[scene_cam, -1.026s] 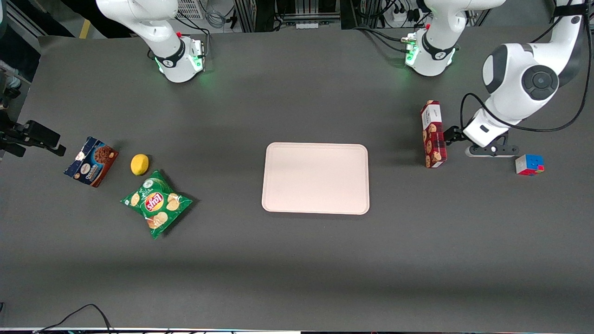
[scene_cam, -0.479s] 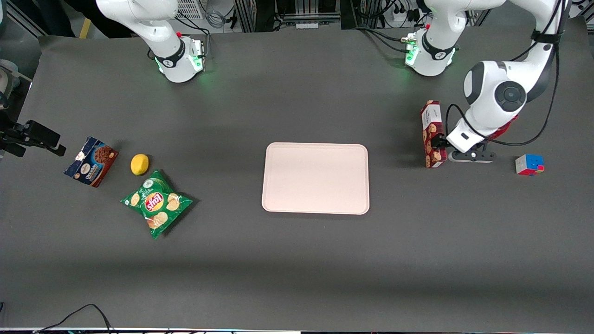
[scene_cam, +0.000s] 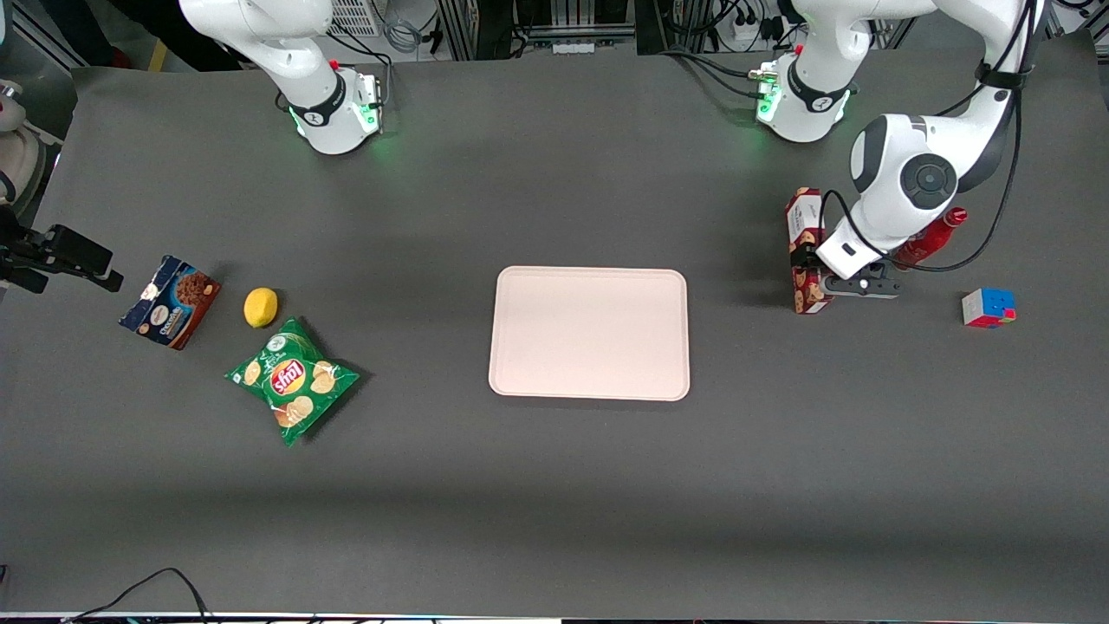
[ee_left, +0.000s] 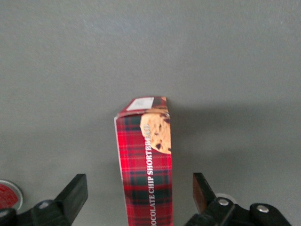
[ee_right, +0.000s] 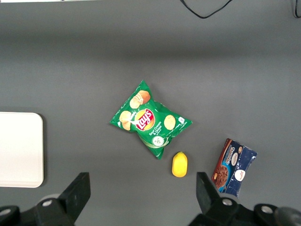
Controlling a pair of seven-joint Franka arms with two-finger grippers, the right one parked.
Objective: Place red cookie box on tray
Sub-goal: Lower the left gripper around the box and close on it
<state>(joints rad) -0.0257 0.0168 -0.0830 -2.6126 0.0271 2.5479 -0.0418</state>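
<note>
The red cookie box (ee_left: 146, 160) is printed cardboard with a slight sheen. The surface (scene_cam: 554, 485) looks matt grey, the tray (scene_cam: 589, 381) smooth matt plastic. The open tool (ee_left: 140, 197) has black matt plastic fingers (ee_left: 75, 193).

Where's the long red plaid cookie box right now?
The long red plaid cookie box lies on the table toward the working arm's end, apart from the pale pink tray, between the open hand's fingers.

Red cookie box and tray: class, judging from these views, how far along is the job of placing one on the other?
Done: the gripper is at the red cookie box, open, a finger on either side. In hand: the grasp; the fingers stand apart from the carton. Left: closing, lifting and carrying it to the tray, which lies bare toward the table's middle.
</note>
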